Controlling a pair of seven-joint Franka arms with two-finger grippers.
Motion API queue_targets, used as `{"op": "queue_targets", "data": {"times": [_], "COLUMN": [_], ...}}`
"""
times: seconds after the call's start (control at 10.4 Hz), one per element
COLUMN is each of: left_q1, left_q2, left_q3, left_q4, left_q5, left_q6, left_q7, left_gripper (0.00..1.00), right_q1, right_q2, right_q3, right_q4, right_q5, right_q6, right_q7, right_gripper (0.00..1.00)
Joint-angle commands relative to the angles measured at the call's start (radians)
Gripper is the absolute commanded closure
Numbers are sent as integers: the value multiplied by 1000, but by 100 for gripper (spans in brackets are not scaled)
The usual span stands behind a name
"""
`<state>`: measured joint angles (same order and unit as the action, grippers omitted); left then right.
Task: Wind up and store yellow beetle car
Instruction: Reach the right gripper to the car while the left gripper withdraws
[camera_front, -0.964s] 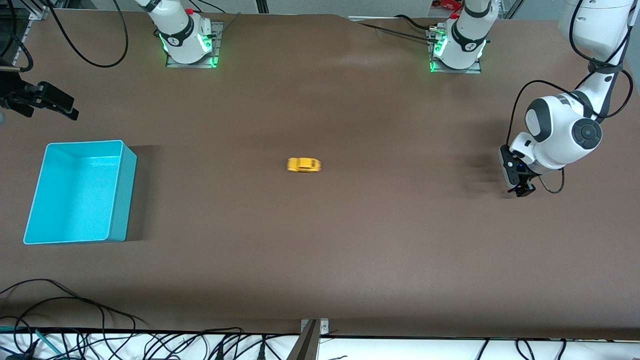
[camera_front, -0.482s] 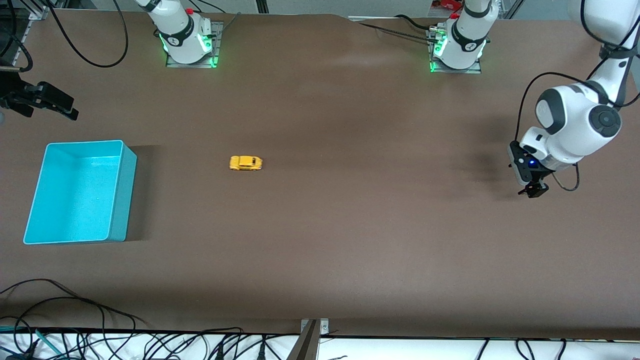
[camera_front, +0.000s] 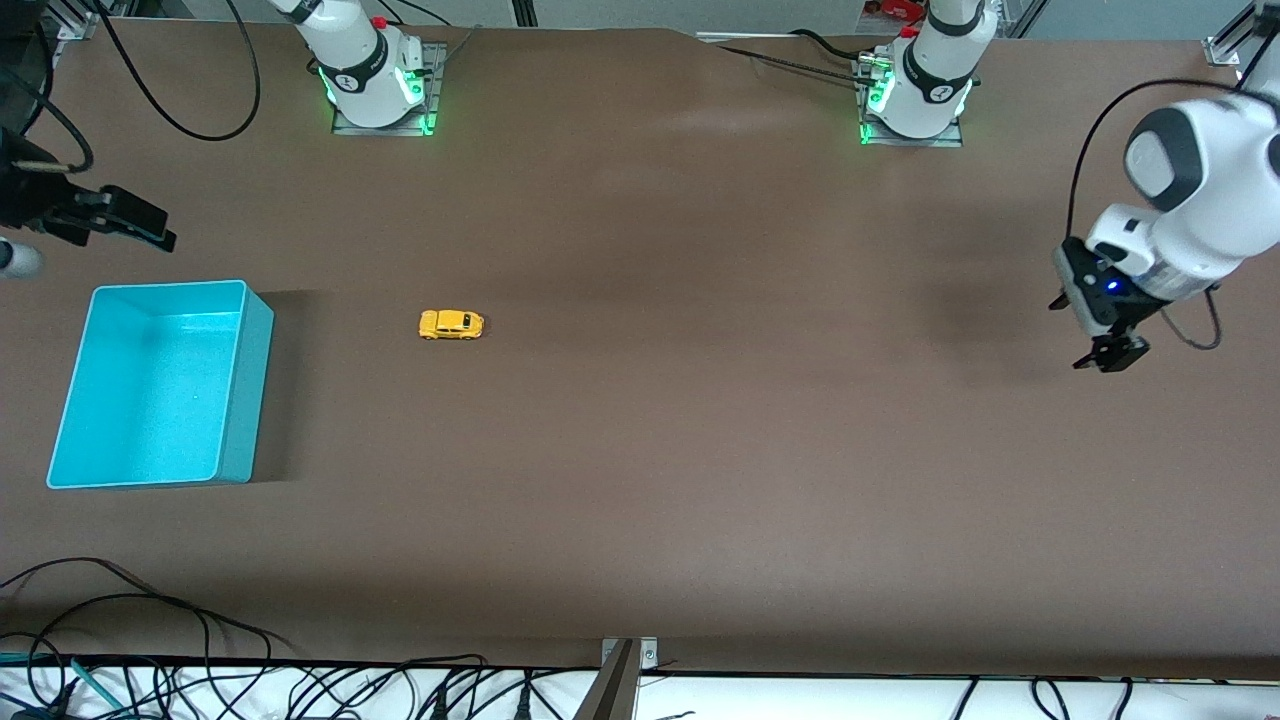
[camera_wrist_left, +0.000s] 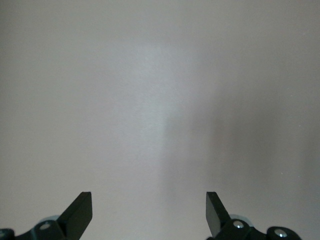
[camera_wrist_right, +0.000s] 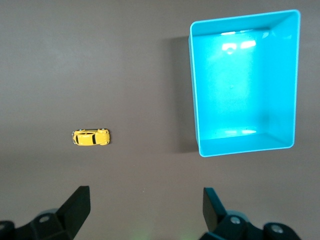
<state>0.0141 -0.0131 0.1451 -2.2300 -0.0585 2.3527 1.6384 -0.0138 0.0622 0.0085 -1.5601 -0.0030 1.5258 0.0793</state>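
The yellow beetle car (camera_front: 451, 325) stood on its wheels on the brown desk (camera_front: 700, 450), touched by neither hand, with its length running along the desk from one arm's end toward the other. Seen from the front camera, it sat at about nine o'clock from the middle of the desk, toward the right arm's end. The turquoise bin (camera_front: 245, 400) lay at nine o'clock from the car, near it but apart, and nothing showed inside it. In the right wrist view the car (camera_wrist_right: 91, 138) and the bin (camera_wrist_right: 295, 75) appeared together below that camera. The right hand (camera_front: 125, 222) hung in the air at about eleven o'clock from the bin, over the desk's edge at the right arm's end, its fingers (camera_wrist_right: 75, 202) spread wide with nothing between them. The left hand (camera_front: 1108, 355) hung over bare desk at the left arm's end, well apart from the car, at roughly three o'clock from it; its fingers (camera_wrist_left: 80, 207) were likewise spread and held nothing.
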Motion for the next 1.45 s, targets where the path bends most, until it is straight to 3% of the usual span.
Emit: {"op": "queue_targets", "data": {"times": [0.0,0.39,0.67,0.77,1.06,1.35], "left_q1": [-22,-23,-23,-23,-23,-16], "left_q2": [-92,-171,-169,-168,-163,-156], "left_q3": [4,-10,-56,-108,-214,-202], "left_q4": [51,218,375,424,501,515], "left_q5": [-27,-20,15,50,74,58], "left_q6": [-91,-439,-672,-747,-863,-895], "left_q7": [11,-379,-770,-948,-1297,-1379], "left_gripper": [0,0,0,0,0,0], "right_q1": [41,136,204,204,244,282], "right_q2": [45,96,163,191,252,283], "right_q3": [-1,-1,-2,-4,1,1], "right_q4": [6,-104,-176,-176,-259,-398], "right_q5": [14,14,9,17,20,20], "right_q6": [-3,92,216,235,351,546], "right_q7": [229,650,1006,1122,1517,1686], "right_gripper": [0,0,0,0,0,0]}}
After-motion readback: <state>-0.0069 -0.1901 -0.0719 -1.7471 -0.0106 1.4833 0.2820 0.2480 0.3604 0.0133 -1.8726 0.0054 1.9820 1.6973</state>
